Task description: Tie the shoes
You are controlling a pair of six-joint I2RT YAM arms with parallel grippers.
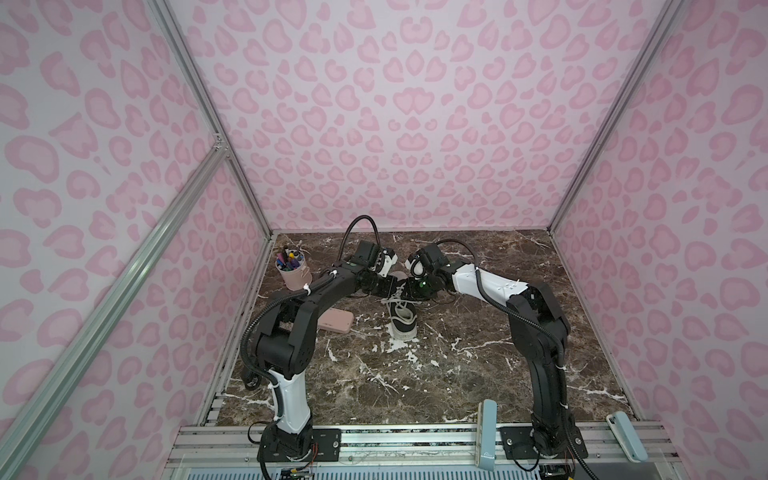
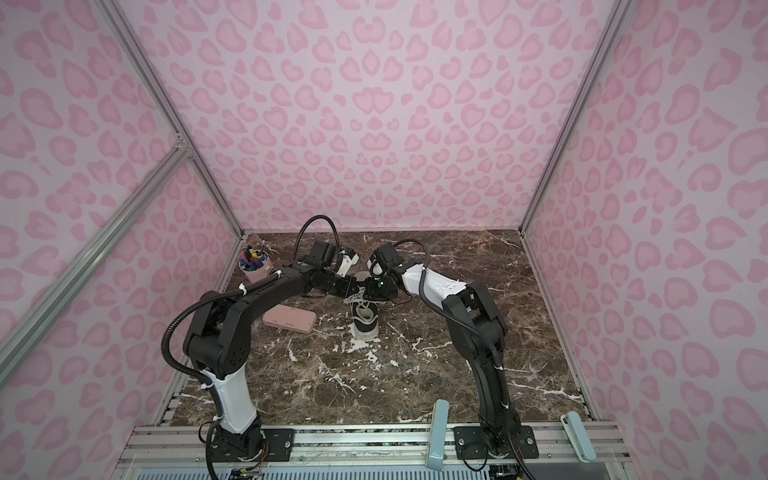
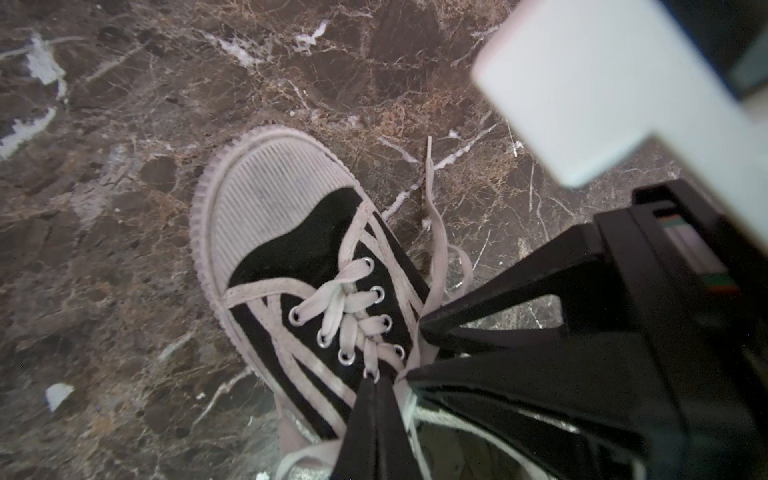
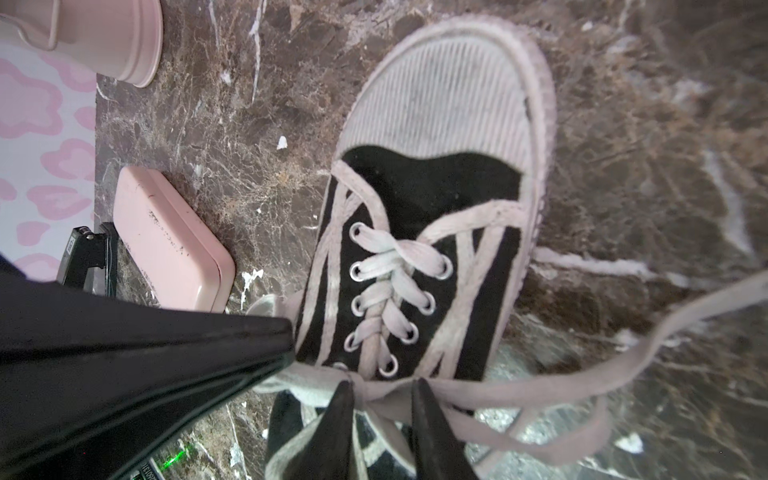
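Note:
A single black canvas shoe [image 1: 402, 322] [image 2: 365, 322] with a white toe cap [image 3: 282, 187] [image 4: 440, 108] lies mid-table, toe toward the back. Both grippers meet over its laced end. My left gripper [image 3: 376, 380] [image 1: 392, 293] is shut, its tip pinching a white lace by the top eyelet. My right gripper [image 4: 382, 386] [image 1: 409, 291] has its fingers a little apart, and the crossed laces [image 4: 386, 397] lie between the tips. One long lace end [image 4: 623, 365] trails off over the table. The other lace end [image 3: 436, 232] lies beside the shoe.
A flat pink case [image 1: 334, 321] [image 4: 170, 241] lies just left of the shoe. A pink cup of pens [image 1: 294, 270] stands at the back left. Two pale blue stands [image 1: 486, 432] [image 1: 627, 436] sit on the front rail. Pink patterned walls close in three sides.

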